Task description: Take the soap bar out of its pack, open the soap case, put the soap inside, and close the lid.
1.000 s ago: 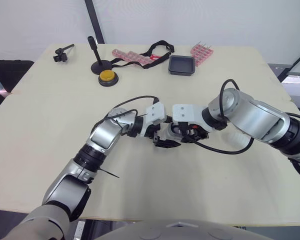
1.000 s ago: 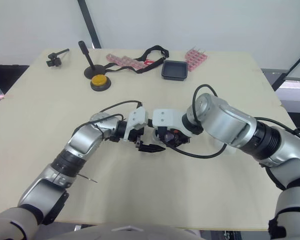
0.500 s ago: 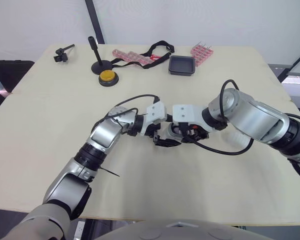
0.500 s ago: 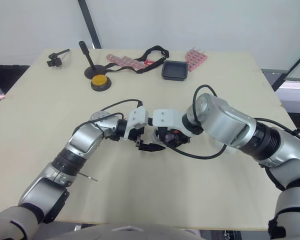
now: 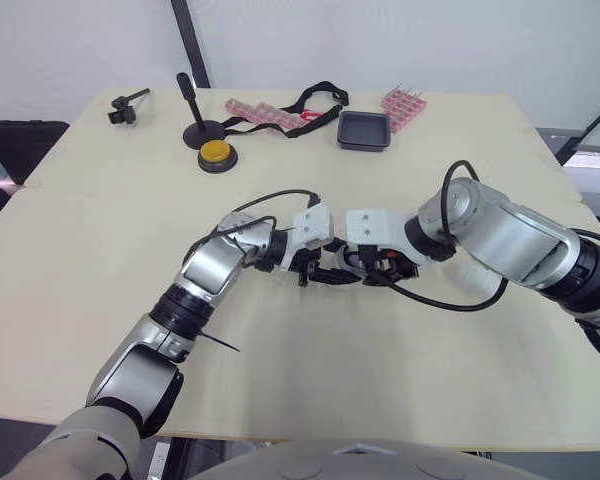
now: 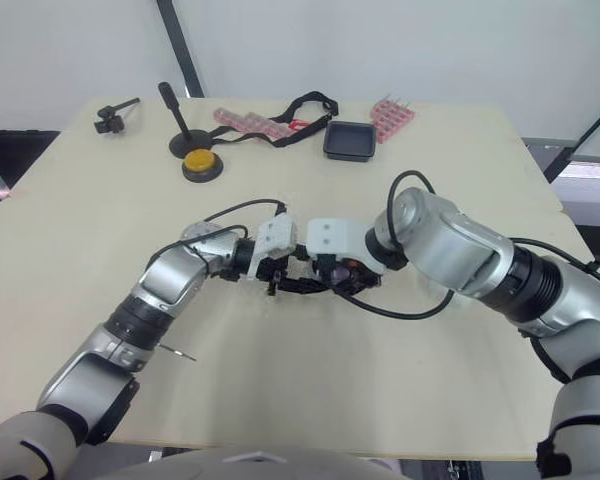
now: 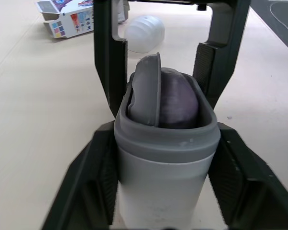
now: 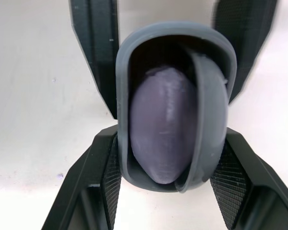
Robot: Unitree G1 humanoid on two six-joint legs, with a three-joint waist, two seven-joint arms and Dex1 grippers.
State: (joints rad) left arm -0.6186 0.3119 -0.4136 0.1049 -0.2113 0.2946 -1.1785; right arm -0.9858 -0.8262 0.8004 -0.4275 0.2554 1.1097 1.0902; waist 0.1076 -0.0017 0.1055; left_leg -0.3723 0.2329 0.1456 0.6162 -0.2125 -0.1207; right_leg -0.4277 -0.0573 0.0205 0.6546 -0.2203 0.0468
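Both grippers meet at mid table. A grey soap case (image 7: 165,158) is between the black fingers of my left gripper (image 7: 165,129), which is closing on its body. A purple soap bar (image 8: 165,124) sits inside the case. The grey lid (image 7: 146,91) stands tilted and ajar in the opening. Facing it, my right gripper (image 8: 170,139) is shut on the case's open end, its fingers (image 7: 108,62) flanking the rim. From the head the left gripper (image 5: 320,275) and right gripper (image 5: 365,268) are nearly touching. The opened soap pack (image 7: 67,21) lies on the table beyond.
A white oval object (image 7: 144,33) lies near the pack. At the far edge are a black tray (image 5: 364,130), a pink rack (image 5: 403,103), pink strips (image 5: 265,112) with a black strap (image 5: 315,100), a yellow button (image 5: 216,153) and a black stand (image 5: 193,115).
My left gripper has partly closed its fingers around the soap case. Both arms otherwise hold their places.
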